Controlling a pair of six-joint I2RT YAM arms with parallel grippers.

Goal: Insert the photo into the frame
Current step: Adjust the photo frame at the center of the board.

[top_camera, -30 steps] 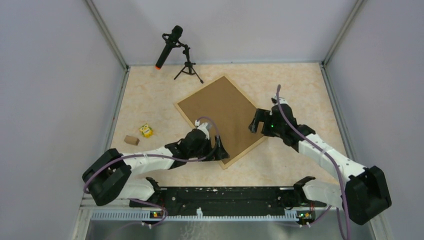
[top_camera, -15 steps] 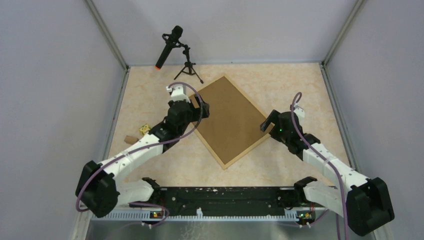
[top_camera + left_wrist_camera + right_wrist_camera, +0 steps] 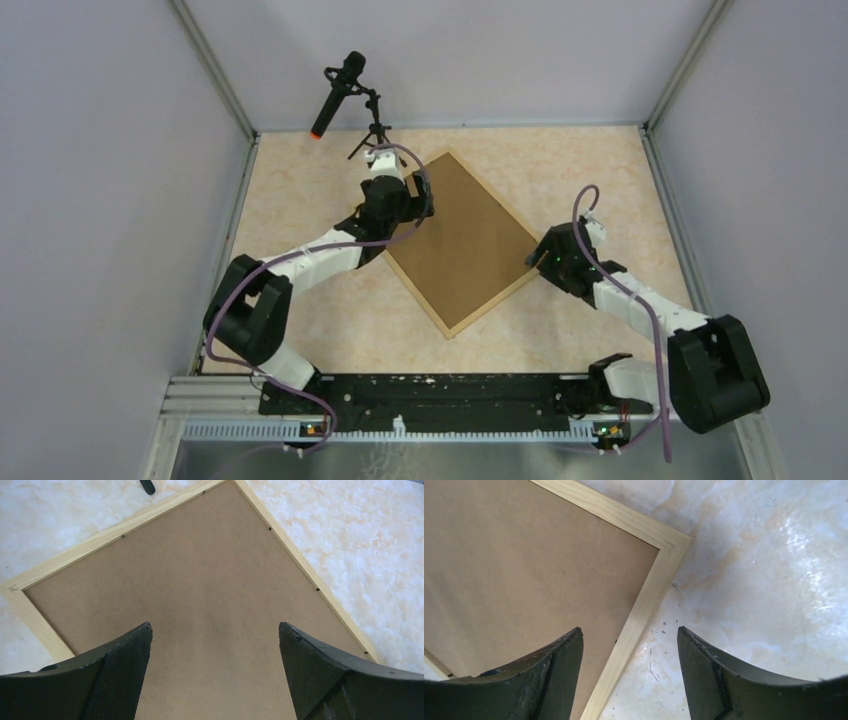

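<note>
On beige marbled surface (image 3: 300, 200), centre: light wooden rectangular frame (image 3: 643, 605) lies brown backing board (image 3: 455, 245) up. Left end effector (image 3: 215, 626) spread above far-left part; right end effector (image 3: 629, 629) spread, straddling the right-corner rail.

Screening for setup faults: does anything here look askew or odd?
The frame lies back up, cornerwise on the table, its backing board fitted. No photo is in view. Nothing looks damaged or spilled.

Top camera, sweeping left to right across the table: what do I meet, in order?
microphone → left gripper, over the frame's left side → frame, lying back up with the brown backing board in it → right gripper, at the frame's right corner.
</note>
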